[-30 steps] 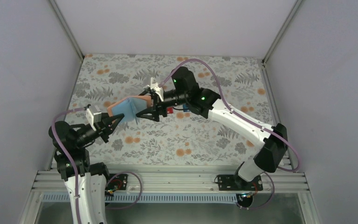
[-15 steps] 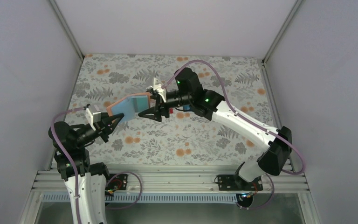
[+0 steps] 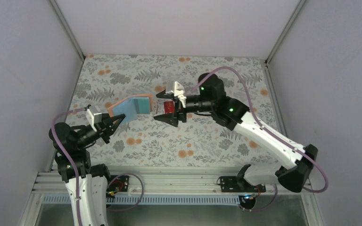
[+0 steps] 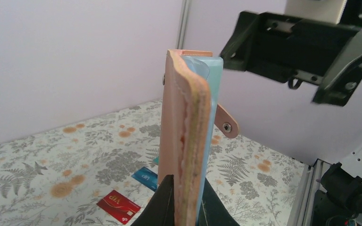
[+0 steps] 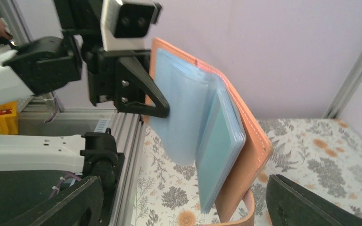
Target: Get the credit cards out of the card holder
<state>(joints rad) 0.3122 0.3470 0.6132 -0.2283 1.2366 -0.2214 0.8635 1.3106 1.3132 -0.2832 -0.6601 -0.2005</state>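
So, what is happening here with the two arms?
The left hand holds the open card holder up above the table, gripping it at its lower edge. The right hand is open beside the holder and does not touch it. A red card and a blue card lie on the table. I cannot tell whether a card is left in the blue sleeves.

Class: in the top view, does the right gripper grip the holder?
No: the right gripper is open, apart from the holder, which the left gripper clamps.
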